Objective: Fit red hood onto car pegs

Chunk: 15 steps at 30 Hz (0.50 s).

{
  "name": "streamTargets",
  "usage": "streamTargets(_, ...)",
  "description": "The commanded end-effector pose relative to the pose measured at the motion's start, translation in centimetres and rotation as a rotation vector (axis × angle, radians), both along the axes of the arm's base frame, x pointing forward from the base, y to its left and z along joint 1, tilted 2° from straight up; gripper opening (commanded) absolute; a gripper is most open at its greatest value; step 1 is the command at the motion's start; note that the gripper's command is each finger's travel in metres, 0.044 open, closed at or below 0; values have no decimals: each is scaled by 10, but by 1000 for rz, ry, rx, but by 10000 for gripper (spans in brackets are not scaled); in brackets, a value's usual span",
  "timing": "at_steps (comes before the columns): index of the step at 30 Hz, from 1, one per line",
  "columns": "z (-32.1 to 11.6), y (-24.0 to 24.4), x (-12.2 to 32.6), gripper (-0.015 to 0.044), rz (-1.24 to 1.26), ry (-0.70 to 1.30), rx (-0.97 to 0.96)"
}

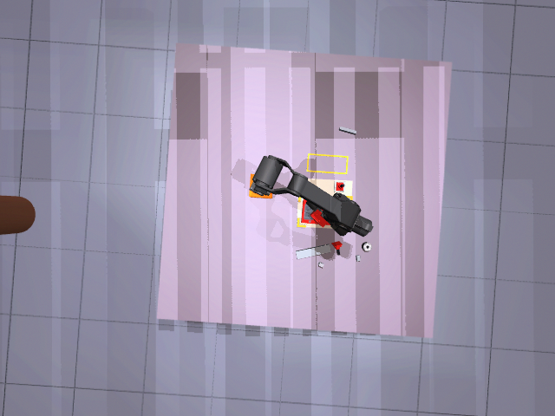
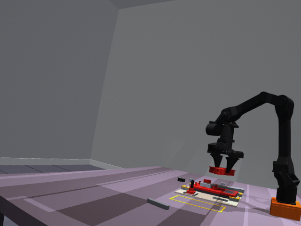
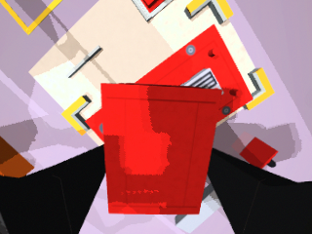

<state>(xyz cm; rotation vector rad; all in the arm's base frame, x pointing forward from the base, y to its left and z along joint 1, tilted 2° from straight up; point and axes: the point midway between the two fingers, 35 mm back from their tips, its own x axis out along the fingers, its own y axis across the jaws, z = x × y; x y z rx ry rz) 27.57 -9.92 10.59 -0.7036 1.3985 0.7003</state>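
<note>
Starting at the left of the top view and using the red chassis point(image 1: 305, 216) point(image 2: 229, 192) point(image 3: 195, 63) as the landmark: the orange base point(image 1: 253, 193) point(image 2: 284, 211) point(image 3: 12, 161) is off to its left, well apart. The chassis itself sits in its jig on a cream board point(image 1: 323, 185) point(image 2: 206, 198) point(image 3: 122, 39), engine block point(image 2: 206, 184) point(image 3: 201, 83) in place. Just below the chassis, a pale strip point(image 1: 307, 253) point(image 3: 195, 219) lies on the table.

Next up is the hood point(image 1: 320, 217) point(image 2: 221, 171) point(image 3: 161, 146), up in the air above the chassis, not touching it. The gripper point(image 1: 322, 217) point(image 2: 222, 169) point(image 3: 157, 150) has it pinched by two opposite sides, and from the wrist cam it looks pretty skewed to the chassis, fwiw. Above the chassis there's a yellow outline point(image 1: 327, 155) point(image 2: 194, 205) point(image 3: 15, 18) on the table.

Further right, a little red piece with a black tip point(image 1: 336, 244) point(image 3: 258, 152) lies below the chassis, and a grey bar point(image 1: 348, 130) point(image 2: 158, 203) is well above it. Last one over is a wheel point(image 1: 363, 246), below and right of the chassis
</note>
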Motion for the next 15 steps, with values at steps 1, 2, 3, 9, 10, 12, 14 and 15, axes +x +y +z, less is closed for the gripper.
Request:
streamTargets(1,2,-1,9,0,-116,3,2)
streamTargets(2,2,-1,10,0,-142,4,4)
streamTargets(3,2,-1,12,0,-169,4,5)
streamTargets(9,4,-2,22,0,-331,5,12)
streamTargets(10,4,-2,24,0,-358,5,13)
streamTargets(12,4,-2,28,0,-412,5,16)
streamTargets(14,5,-2,31,0,-466,5,18)
streamTargets(15,5,-2,33,0,-493,5,20)
